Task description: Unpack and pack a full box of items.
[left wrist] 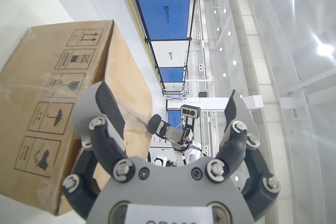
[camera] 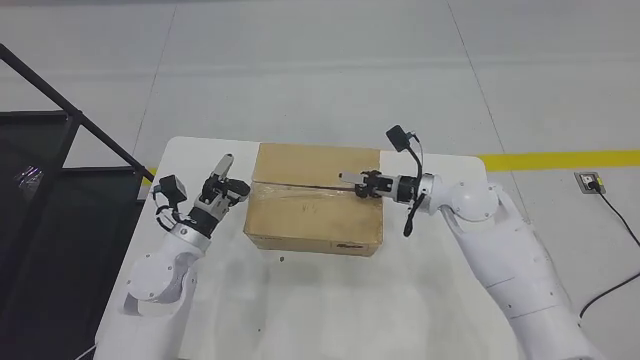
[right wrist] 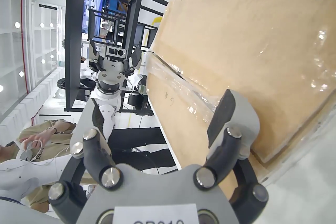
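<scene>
- Cardboard box [camera: 315,200] sat mid-counter [camera: 430,300], flaps closed, with clear tape [right wrist: 183,86] running along the top seam.
- Left tool [left wrist: 169,104] was at the box's left end, beside the face printed with handling symbols [left wrist: 63,93]. Its fingers were apart, with nothing between them.
- Right tool [right wrist: 160,112] was over the box top near its right edge, in line with the taped seam. Its fingers were apart and held nothing.
- One pad [right wrist: 221,114] of the right tool lay close to the tape; contact could not be judged.
</scene>
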`<action>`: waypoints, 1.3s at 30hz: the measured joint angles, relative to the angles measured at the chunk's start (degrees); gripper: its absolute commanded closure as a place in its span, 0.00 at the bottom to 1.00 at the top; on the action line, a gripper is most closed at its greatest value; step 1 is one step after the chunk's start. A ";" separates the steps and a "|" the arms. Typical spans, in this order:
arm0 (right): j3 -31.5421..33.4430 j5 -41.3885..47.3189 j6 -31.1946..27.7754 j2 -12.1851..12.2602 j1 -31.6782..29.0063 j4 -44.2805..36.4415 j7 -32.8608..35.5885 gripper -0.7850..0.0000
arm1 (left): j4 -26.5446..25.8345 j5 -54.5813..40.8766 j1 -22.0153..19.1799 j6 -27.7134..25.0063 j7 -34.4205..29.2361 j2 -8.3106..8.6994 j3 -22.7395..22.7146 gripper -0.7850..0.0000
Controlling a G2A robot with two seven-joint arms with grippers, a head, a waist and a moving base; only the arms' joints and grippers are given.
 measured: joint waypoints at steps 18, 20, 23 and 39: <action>-6.11 2.68 1.85 -2.19 5.72 5.55 0.85 0.00 | 8.19 -0.25 -2.35 -1.07 2.75 -0.21 1.08 0.00; -6.57 2.59 1.69 -2.46 6.08 5.64 -0.65 0.00 | 8.14 -0.28 -2.31 -1.14 2.47 -0.25 1.52 0.00; -6.76 3.25 -0.02 -2.53 5.77 5.13 -0.27 0.00 | 7.87 -0.20 -2.08 -1.24 2.22 -0.26 1.89 0.00; -6.03 0.29 -6.02 -1.38 1.35 -3.78 0.42 0.00 | 6.00 -0.43 -0.88 -1.49 1.15 -0.24 2.83 0.00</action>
